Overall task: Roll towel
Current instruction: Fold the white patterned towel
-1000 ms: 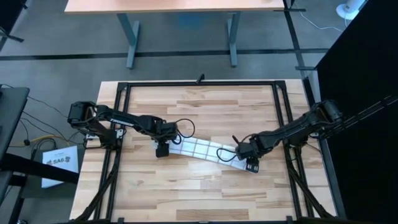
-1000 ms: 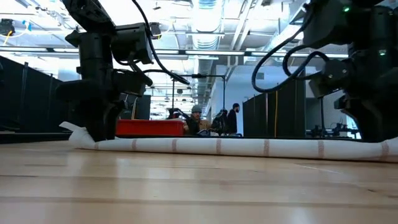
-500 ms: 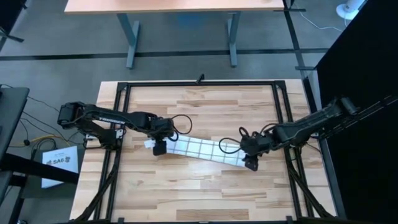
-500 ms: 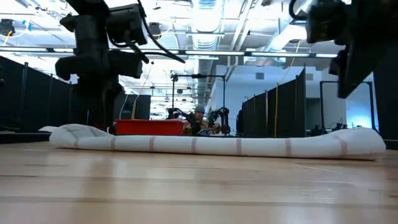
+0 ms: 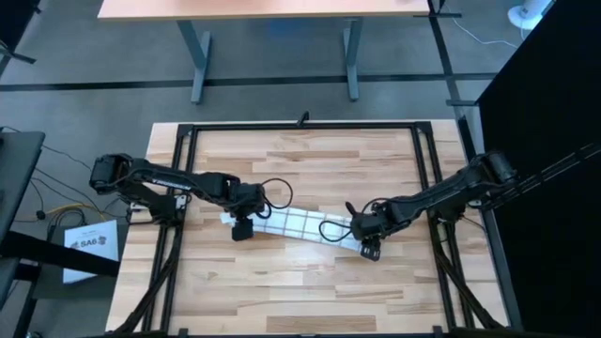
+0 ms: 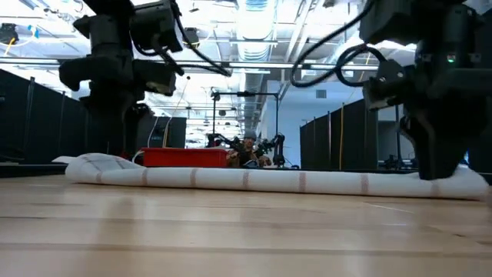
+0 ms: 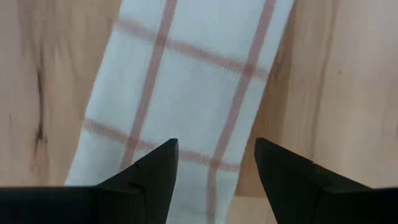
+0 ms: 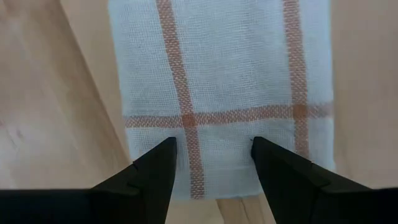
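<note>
The towel [image 5: 296, 225], white with reddish-brown check lines, lies as a long narrow roll across the middle of the wooden table, its left end a little farther back than its right. It also shows in the low view [image 6: 269, 181]. My left gripper [image 5: 242, 230] is open, pointing down over the towel's left end [image 7: 199, 74]. My right gripper [image 5: 368, 249] is open, pointing down over the towel's right end [image 8: 236, 74]. In the low view my right gripper [image 6: 434, 169] reaches down to the roll's height. My left gripper stands open over the towel's left end [image 7: 186, 124], both fingers above the cloth. My right gripper stands open over the towel's right end [image 8: 214, 118], near its end edge; I cannot tell whether the tips touch it.
A black frame [image 5: 178, 188] runs around the tabletop. Bare wood [image 5: 300, 291] lies on the near side of the towel and on the far side [image 5: 310, 160]. Beyond the table the low view shows a red box [image 6: 184, 158] and people far off.
Both grippers have risen off the towel's ends, the right gripper coming down again and ending a little farther toward the table's left. The towel's right end, past the edge of the low view a second ago, now shows lying on the table.
</note>
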Available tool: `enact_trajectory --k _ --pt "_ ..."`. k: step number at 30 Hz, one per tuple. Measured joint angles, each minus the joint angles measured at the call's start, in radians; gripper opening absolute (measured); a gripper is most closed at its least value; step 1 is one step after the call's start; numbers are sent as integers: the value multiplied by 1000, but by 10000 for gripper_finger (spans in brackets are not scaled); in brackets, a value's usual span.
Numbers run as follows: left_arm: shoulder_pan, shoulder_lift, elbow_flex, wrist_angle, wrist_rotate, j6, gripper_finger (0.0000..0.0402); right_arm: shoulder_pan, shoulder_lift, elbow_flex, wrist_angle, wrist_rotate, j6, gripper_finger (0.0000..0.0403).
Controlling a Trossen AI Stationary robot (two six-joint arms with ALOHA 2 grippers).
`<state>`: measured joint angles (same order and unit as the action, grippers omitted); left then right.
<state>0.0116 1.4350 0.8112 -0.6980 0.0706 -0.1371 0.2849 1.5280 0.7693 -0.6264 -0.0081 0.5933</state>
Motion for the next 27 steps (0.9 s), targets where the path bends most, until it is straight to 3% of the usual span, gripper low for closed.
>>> enact_trajectory --k 11,27 --pt "33 145 -2 21 -10 7 198 -125 -5 -26 -35 -15 -174 200" --pt "166 143 -5 76 -54 4 198 -497 -5 -26 -99 -19 -637 200"
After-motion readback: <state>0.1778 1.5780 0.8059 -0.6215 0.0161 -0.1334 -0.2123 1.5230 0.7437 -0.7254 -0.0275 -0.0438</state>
